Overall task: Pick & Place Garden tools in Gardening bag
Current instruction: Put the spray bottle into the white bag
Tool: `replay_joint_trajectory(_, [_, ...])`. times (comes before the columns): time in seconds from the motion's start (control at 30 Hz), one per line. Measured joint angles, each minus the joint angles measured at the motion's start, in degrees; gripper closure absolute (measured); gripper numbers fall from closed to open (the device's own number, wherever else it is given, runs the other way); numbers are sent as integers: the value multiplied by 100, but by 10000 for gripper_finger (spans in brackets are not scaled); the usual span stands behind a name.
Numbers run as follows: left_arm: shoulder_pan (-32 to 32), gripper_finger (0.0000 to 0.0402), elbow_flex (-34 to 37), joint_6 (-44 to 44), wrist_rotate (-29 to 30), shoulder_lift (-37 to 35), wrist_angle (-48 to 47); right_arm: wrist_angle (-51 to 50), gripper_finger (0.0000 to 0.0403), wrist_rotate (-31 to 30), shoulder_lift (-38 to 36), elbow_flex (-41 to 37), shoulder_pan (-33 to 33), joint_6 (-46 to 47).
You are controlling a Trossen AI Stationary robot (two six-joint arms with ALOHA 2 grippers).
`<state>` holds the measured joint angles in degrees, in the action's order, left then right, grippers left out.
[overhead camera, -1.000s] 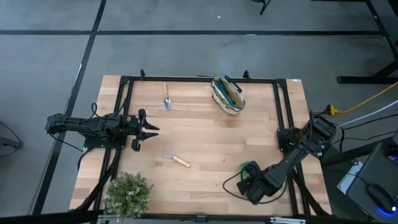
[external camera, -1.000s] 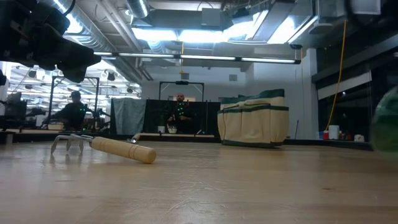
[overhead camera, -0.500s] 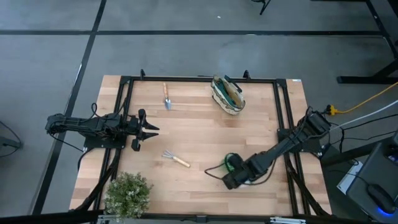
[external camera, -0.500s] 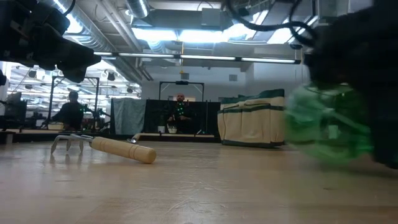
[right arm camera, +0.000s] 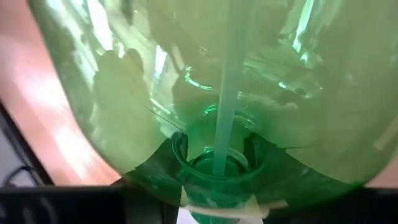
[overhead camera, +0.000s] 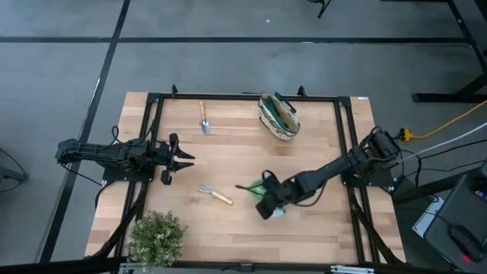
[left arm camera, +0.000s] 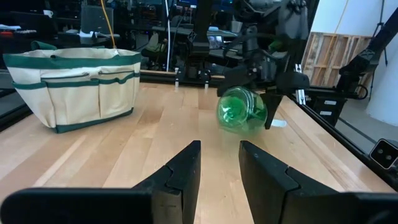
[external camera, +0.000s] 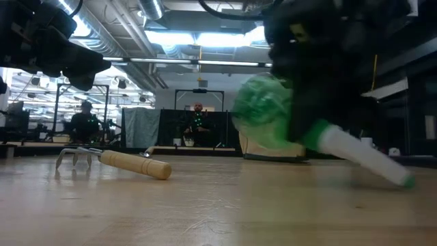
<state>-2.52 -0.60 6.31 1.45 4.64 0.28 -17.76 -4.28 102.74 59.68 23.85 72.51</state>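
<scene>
The right gripper [overhead camera: 268, 204], holding the green spray bottle [overhead camera: 264, 192] lifted off the table [overhead camera: 319, 144], is sitting mid-table with bare wood lying between it and the gardening bag [overhead camera: 278, 116] near the far edge. The pronged rake [overhead camera: 215, 194] is lying just beside the bottle toward the left arm's side, and the left gripper [overhead camera: 185, 157] is waiting beyond it. The trowel [overhead camera: 204, 118] and the bushy plant [overhead camera: 156, 238] are standing well apart from that stretch.

We're looking at a light wood worktop [overhead camera: 304, 148] on a grey floor [overhead camera: 228, 68] crossed by dark lines. Behind it, long ceiling lights [external camera: 225, 65] glow, and a person [external camera: 85, 121] sits at a desk.
</scene>
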Motion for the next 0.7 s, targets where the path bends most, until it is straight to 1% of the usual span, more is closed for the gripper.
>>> replay_joint_trajectory(0.17, [1,296,1,0,0,0,0,637,246,1,0,0,-229,-597])
replay_joint_trajectory(0.37, [0,296,1,0,0,0,1,1281,246,41,0,0,-490,-938])
replay_joint_trajectory(0.5, [1,296,0,1,0,0,0,1431,246,273,-83,0,-683,-1127])
replay_joint_trajectory(0.7, [1,296,2,0,0,0,0,1610,245,239,-426,2,-935,-1507])
